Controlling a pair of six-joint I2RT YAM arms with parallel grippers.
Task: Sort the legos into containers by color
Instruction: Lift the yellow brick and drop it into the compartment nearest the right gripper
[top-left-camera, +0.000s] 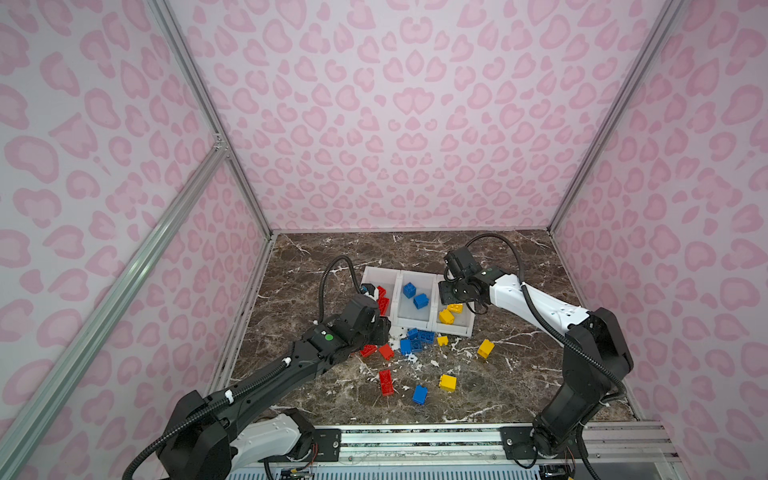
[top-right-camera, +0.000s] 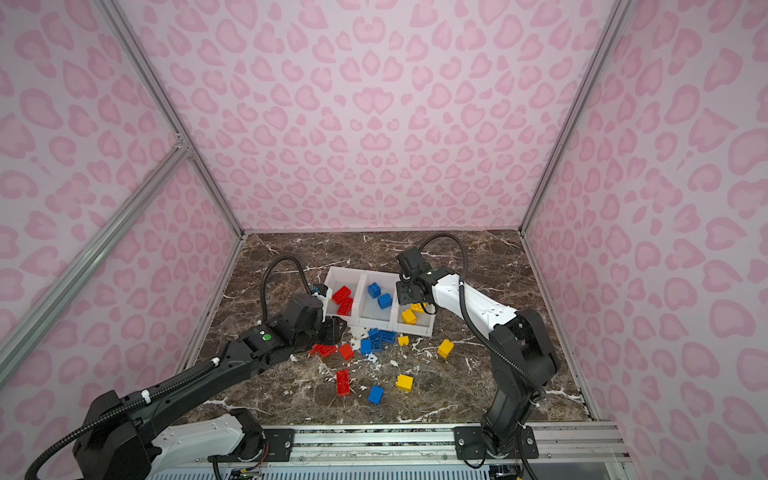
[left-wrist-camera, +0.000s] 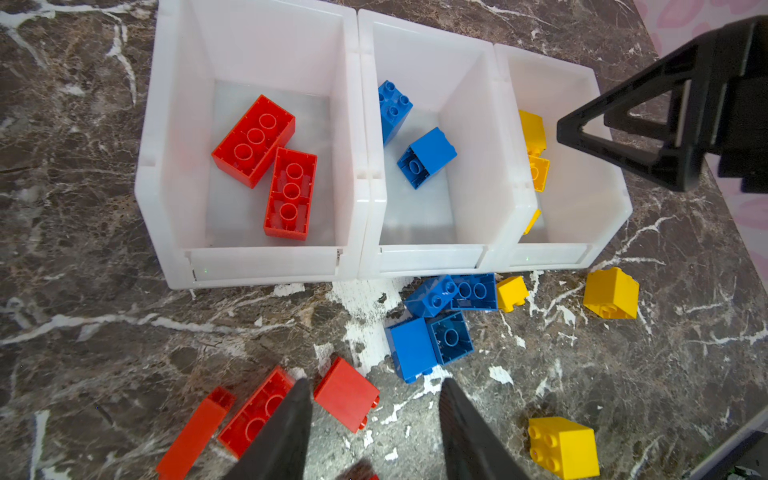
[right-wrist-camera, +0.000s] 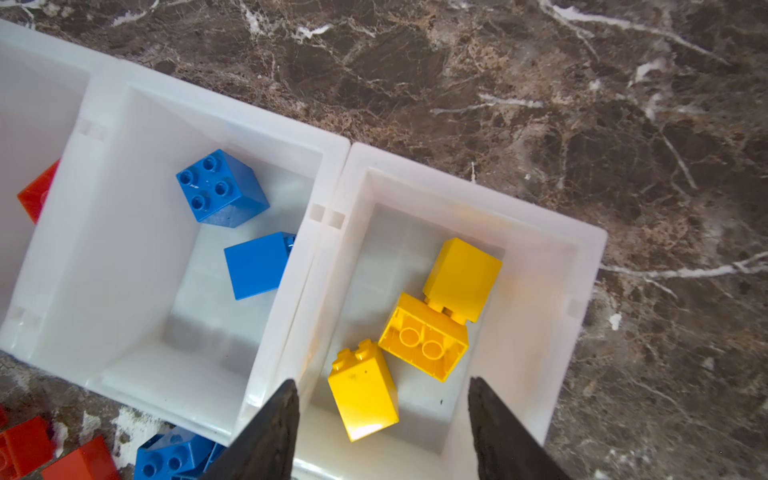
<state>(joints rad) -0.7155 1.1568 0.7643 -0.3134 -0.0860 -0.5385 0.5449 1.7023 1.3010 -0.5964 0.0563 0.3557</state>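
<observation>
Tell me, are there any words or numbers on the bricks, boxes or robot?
None: no word, label or number can be read on the bricks or bins.
Only sign: a plain green dot on the left arm.
Any marks on the studs are too small to read.

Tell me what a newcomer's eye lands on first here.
The containers, three joined white bins in a row, hold red legos, blue legos and yellow legos, one colour each. In front of them loose legos of all three colours lie scattered on the dark marble table, under loud pink-spotted walls. The right gripper hangs open over those yellow ones.
</observation>
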